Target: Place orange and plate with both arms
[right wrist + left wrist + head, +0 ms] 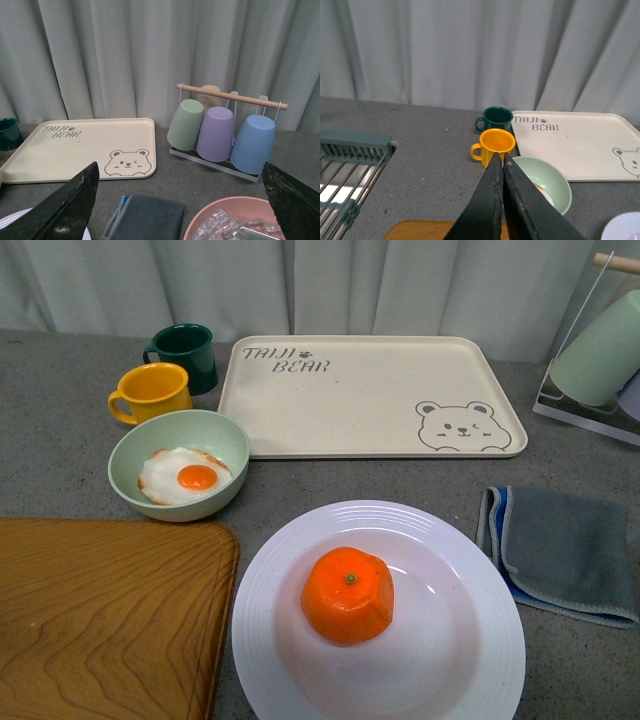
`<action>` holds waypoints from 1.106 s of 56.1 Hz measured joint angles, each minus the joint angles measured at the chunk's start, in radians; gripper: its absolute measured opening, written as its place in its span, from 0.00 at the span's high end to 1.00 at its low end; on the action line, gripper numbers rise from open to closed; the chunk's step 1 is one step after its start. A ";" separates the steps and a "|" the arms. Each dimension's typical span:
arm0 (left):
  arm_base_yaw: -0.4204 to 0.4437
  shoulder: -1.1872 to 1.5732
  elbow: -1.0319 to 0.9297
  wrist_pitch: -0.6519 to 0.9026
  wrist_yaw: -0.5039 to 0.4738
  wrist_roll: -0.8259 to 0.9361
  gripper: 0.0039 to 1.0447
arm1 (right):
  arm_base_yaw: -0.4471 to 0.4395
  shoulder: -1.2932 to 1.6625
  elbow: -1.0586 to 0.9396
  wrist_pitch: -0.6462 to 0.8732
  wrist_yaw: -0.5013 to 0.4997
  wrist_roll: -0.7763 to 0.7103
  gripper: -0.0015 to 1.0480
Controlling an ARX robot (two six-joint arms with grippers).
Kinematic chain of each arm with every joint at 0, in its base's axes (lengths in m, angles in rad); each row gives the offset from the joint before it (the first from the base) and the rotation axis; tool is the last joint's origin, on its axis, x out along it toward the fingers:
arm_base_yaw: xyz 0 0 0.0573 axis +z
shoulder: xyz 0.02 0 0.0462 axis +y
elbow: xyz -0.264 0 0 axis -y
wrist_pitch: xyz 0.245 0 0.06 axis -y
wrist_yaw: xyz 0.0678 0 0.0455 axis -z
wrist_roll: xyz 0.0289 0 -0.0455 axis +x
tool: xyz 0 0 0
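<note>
**A:** Front view?
**B:** The orange (348, 595) sits in the middle of the plate (480, 660), which is just robot-side of the tray (360, 390). No arm shows.
**A:** Left wrist?
**B:** The left end effector (500, 159) is pinched closed and empty, aimed just left of the tray.
**A:** Right wrist?
**B:** The right end effector (179, 165) is spread wide and empty, facing the tray's right end. If the plate must move, I'd grip opposite rims and keep it level; the orange may roll. The tabletop (60, 440) is grey, with a pale curtain (400, 280) behind the tray.

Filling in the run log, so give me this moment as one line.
orange: resting on plate | left gripper: shut, empty | right gripper: open, empty
</note>
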 joint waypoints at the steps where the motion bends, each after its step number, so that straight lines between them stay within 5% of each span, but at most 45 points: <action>1: 0.005 -0.013 0.000 -0.013 -0.001 0.000 0.97 | 0.000 0.000 0.000 0.000 0.000 0.000 0.09; 57: 0.010 -0.427 0.000 -0.411 0.008 0.000 0.97 | 0.000 0.000 0.000 0.000 0.000 0.000 0.09; 62: 0.010 -0.534 0.000 -0.552 0.011 0.000 0.97 | 0.000 0.000 0.000 0.000 0.000 0.000 0.09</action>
